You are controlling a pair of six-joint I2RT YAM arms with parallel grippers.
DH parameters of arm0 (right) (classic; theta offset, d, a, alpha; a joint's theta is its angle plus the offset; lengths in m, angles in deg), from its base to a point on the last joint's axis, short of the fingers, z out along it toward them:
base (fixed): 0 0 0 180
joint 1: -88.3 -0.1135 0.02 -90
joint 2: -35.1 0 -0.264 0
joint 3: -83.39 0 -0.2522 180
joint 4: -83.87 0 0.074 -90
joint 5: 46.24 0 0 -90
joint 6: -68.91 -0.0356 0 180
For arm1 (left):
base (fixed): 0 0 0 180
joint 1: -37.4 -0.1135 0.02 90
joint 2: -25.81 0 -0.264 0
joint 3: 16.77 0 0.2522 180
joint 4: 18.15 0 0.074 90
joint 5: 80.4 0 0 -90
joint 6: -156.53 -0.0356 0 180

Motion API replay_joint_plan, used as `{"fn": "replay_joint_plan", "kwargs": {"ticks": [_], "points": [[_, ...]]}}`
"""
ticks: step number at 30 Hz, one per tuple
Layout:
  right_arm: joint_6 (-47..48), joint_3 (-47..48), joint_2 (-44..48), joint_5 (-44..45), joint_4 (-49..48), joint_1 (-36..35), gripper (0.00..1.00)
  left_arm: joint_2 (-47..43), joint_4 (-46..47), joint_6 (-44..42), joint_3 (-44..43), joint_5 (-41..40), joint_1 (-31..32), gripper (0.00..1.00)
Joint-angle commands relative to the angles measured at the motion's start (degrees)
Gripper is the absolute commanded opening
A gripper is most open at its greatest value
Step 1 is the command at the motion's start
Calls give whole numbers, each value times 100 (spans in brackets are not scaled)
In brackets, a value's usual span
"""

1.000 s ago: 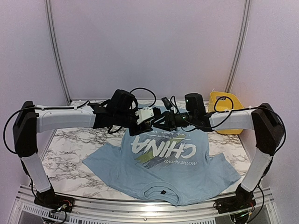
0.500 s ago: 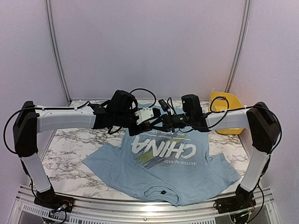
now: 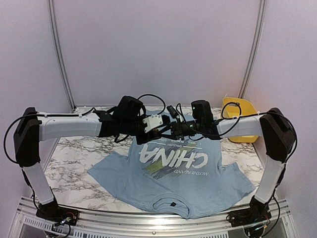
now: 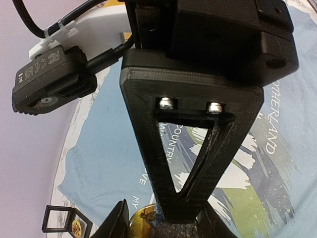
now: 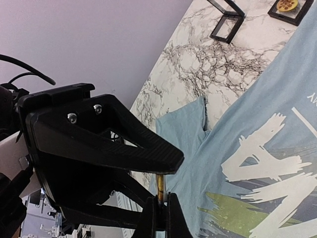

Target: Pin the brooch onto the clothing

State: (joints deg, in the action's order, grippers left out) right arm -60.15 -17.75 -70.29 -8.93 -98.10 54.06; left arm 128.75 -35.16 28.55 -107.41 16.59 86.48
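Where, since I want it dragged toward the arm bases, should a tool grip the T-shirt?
The T-shirt by its collar, from above on the near side: it lies flat, collar nearest the bases, and that rim likely gives the thickest edge to pinch.

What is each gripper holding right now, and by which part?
The left gripper holds the round brooch, apparently by its rim. The right gripper is shut on the same brooch, apparently by its edge.
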Motion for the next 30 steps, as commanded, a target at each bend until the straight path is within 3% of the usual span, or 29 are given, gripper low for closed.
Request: {"fn": "replay_joint_plan", "kwargs": {"ticks": [1,5,9,12,15,16,19,23,27,30], "points": [[226,222,68,69,100,-61,0,-137,141,19,57,2,23,42],[1240,505,279,724,1212,-59,0,-370,133,95,147,119,23,81],[2487,867,684,1956,2627,-62,0,-740,45,268,196,265,17,88],[3726,783,1270,3292,2834,-115,0,-1023,-41,648,220,417,-6,90],[5725,176,2083,5099,2022,-476,0,-1164,-241,1283,62,517,-73,93],[6868,-102,2428,5684,1540,-665,0,-1155,-383,1462,-45,459,-98,93],[9551,-1110,3003,6471,-345,-1027,0,-1140,-854,1892,-370,83,-199,93],[12521,-2240,3177,6326,-2926,-1050,0,-1267,-1037,2537,-606,531,-469,91],[13593,-2128,3146,5921,-3072,-1064,0,-1279,-1025,3381,-836,1634,-768,85],[14175,-1931,3156,5631,-2764,-1137,0,-1207,-1020,3899,-1045,1805,-795,82]]}}
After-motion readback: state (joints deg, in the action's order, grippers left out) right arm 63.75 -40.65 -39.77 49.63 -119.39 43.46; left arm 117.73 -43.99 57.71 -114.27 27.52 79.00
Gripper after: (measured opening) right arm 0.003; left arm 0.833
